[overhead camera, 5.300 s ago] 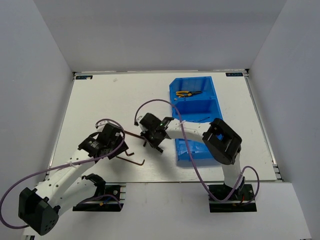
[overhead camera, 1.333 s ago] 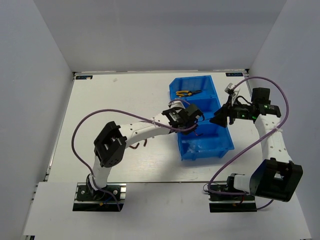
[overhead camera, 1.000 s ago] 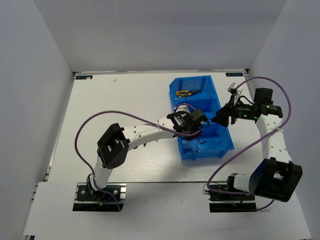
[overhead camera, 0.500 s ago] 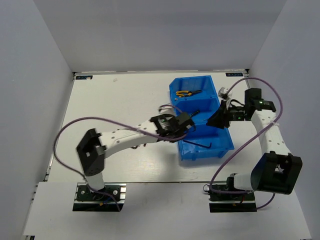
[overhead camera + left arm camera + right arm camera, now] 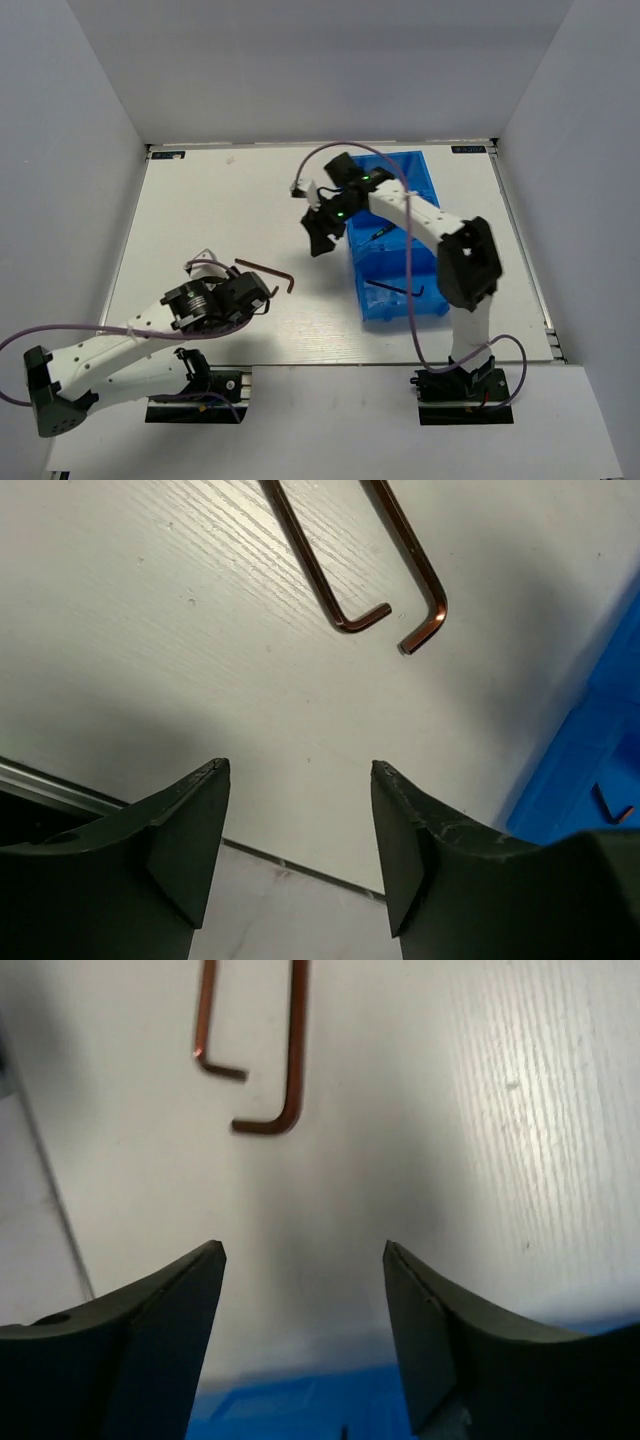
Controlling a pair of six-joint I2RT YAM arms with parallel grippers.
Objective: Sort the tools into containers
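Two thin brown L-shaped hex keys (image 5: pixel 330 575) lie side by side on the white table, left of the containers (image 5: pixel 432 225), a row of blue bins. The top view shows them (image 5: pixel 270 269) just beyond my left gripper (image 5: pixel 252 296), which hangs open and empty (image 5: pixel 300 767). My right gripper (image 5: pixel 318 238) reaches across the bins and hovers open over the table by their left wall, the same keys (image 5: pixel 292 1060) ahead of it (image 5: pixel 303 1247). Another hex key (image 5: pixel 396 288) lies in the near bin and a short dark bit (image 5: pixel 378 235) in the middle one. The right arm hides the far bin's contents.
Purple cables loop off both arms. The right arm (image 5: pixel 420 215) spans the bins from near right to far left. The table's near edge (image 5: pixel 180 825) runs close under the left gripper. White walls enclose the table.
My left gripper let go over the near bin, leaving a hex key there, and drew back to the near left. The right arm swung from right of the bins across to their left side.
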